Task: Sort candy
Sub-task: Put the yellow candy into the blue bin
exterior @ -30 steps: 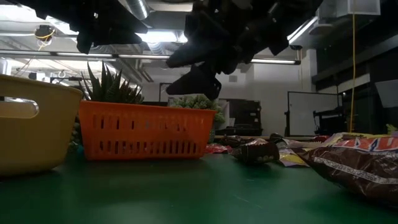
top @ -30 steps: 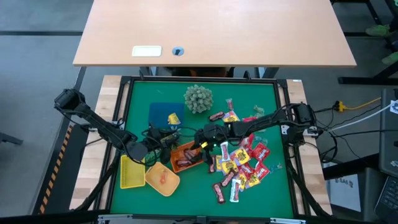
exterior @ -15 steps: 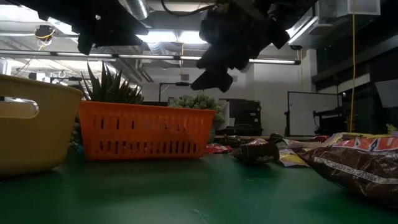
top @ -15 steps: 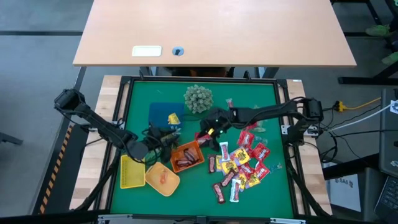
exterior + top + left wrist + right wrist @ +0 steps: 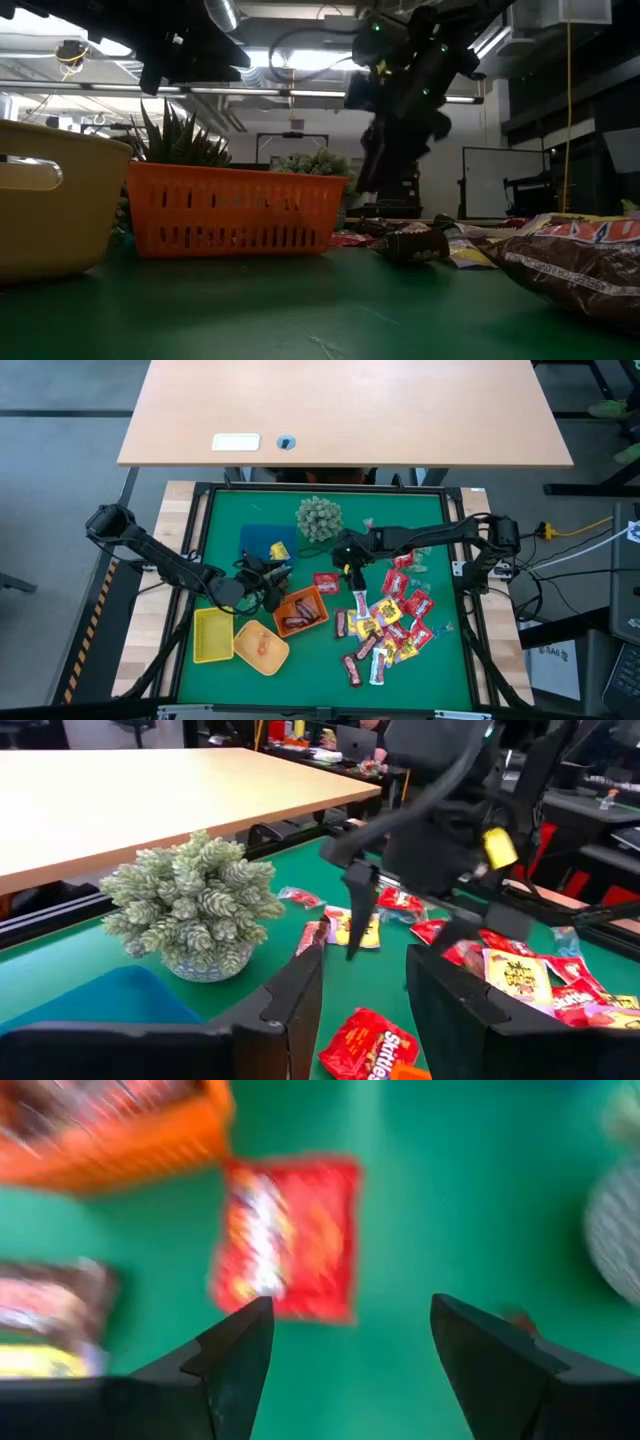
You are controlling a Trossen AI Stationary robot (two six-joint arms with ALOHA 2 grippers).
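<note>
Hanging above the green table (image 5: 420, 500), the right tool (image 5: 349, 566) has its two fingers spread wide with nothing between them. Its wrist view looks straight down on a red packet (image 5: 285, 1238), which lies flat on the mat just beside the orange tray (image 5: 110, 1135); the fingers (image 5: 235, 1355) stand apart on either side of the view and touch neither. In the high view this red packet (image 5: 326, 582) sits between the tool and the orange tray (image 5: 301, 612), its long axis running roughly across the table, left to right. The low view shows the same tool (image 5: 385, 150) pointing downward, clear of the mat.

The left tool (image 5: 262, 573) is near the blue patch (image 5: 256, 540) and the upper corner of the orange tray. Its fingers (image 5: 300, 995) stand part-way open with an empty gap; through that gap its wrist camera sees the red packet (image 5: 362, 1045) and the other arm beyond.

The rest of the candy (image 5: 385, 625) lies in a loose heap on the right half of the table, red, yellow and dark brown pieces pointing every which way. A few dark pieces lie inside the orange tray. The yellow tray (image 5: 212, 635) and a rounded yellow-orange bowl (image 5: 261, 648) sit at the near left, and the spiky plant ball (image 5: 318, 518) stands towards the far edge.
</note>
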